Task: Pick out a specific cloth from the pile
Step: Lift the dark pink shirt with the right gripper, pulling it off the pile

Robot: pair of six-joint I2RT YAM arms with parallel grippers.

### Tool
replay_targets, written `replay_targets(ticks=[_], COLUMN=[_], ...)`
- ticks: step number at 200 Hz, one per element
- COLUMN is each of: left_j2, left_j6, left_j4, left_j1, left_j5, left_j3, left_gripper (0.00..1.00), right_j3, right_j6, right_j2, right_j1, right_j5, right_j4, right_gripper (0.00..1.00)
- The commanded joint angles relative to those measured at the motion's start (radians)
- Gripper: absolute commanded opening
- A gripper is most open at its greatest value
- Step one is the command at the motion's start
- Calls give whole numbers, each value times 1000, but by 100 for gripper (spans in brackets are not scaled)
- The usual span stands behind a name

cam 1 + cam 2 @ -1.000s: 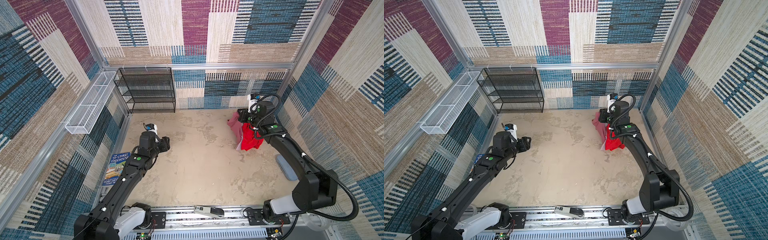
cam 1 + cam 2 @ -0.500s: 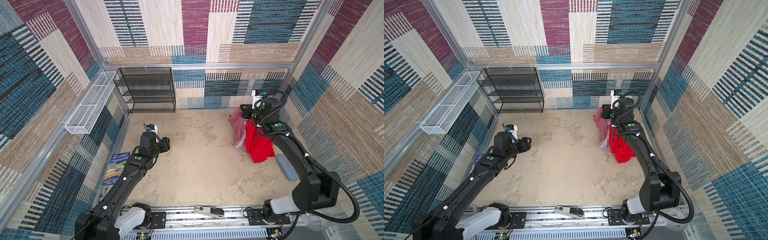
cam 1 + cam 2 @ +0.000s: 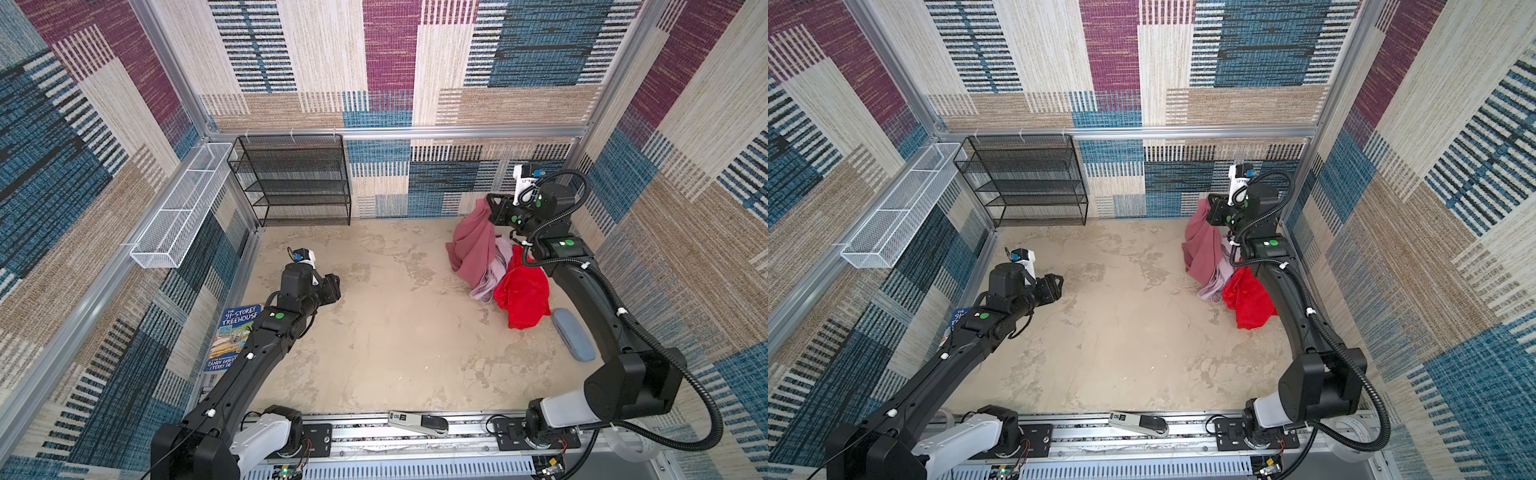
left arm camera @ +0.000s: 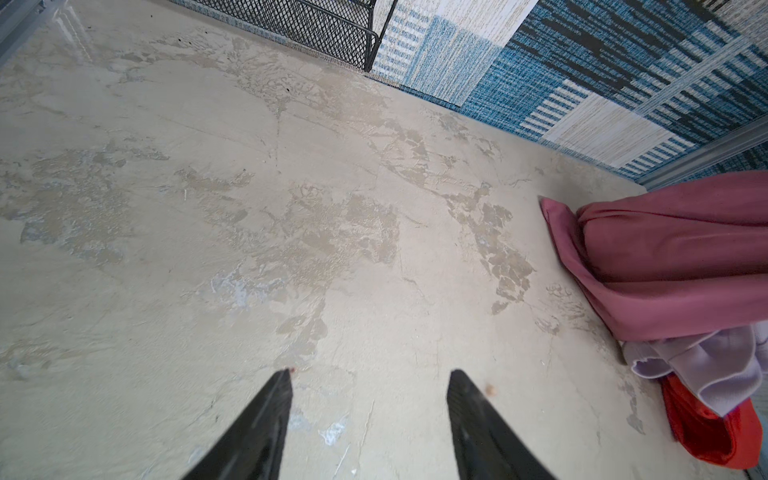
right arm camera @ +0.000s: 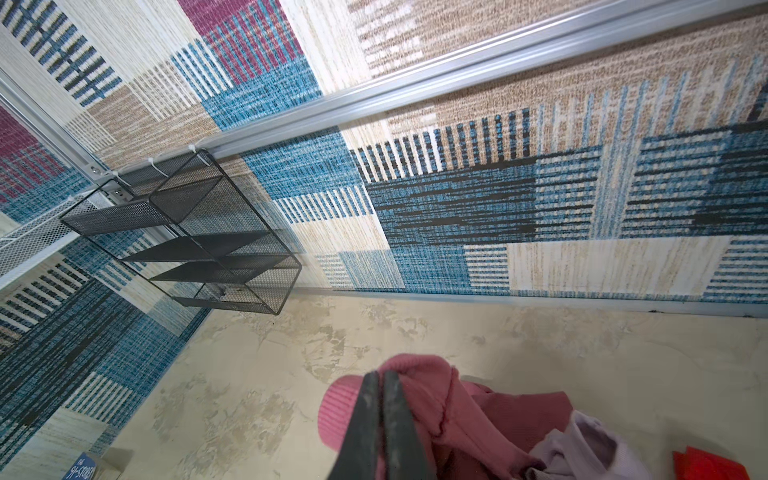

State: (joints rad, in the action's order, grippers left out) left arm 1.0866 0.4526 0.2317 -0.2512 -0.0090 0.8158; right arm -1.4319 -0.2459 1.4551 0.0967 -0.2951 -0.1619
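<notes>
mottled beige counter [image 3: 374, 353], patchwork carpet walls [image 3: 374, 62]. right end effector [image 3: 493, 210] pinches the rose cloth [image 3: 473, 249] by its top; it hangs lengthwise downward, lower end against the pile [image 3: 521, 295], far right. left end effector [image 3: 336, 286] gapes, empty.

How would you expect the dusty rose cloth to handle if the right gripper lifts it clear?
Probably floppy: the dusty rose cloth hangs in long folds from the shut right gripper. Likely light: one small pinch holds it up. It may drag the lilac cloth touching its lower end.
</notes>
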Motion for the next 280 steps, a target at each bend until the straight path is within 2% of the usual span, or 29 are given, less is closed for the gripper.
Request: replay_targets(ticks=[1, 59, 99, 160, 238, 280], left_j2=[3, -5, -19, -62, -144, -194], left_j6=[20, 11, -21, -73, -97, -99], left_j4=[-23, -1, 127, 247, 339, 398], left_j1=[0, 0, -18, -36, -38, -39], left_j5=[3, -4, -79, -144, -178, -192], left_j3=[11, 37, 115, 166, 197, 224], left_gripper=[63, 63, 62, 61, 62, 62], right_j3=[-32, -97, -163, -420, -817, -894], right_j6=[-12, -7, -13, -39, 11, -3], right_j2=[4, 12, 9, 90, 270, 325], right_j1=[-3, -5, -5, 7, 150, 232], right_j5=[-27, -59, -121, -275, -303, -349], right_j4=[54, 39, 30, -36, -223, -227], right_gripper=[0, 0, 0, 0, 0, 0])
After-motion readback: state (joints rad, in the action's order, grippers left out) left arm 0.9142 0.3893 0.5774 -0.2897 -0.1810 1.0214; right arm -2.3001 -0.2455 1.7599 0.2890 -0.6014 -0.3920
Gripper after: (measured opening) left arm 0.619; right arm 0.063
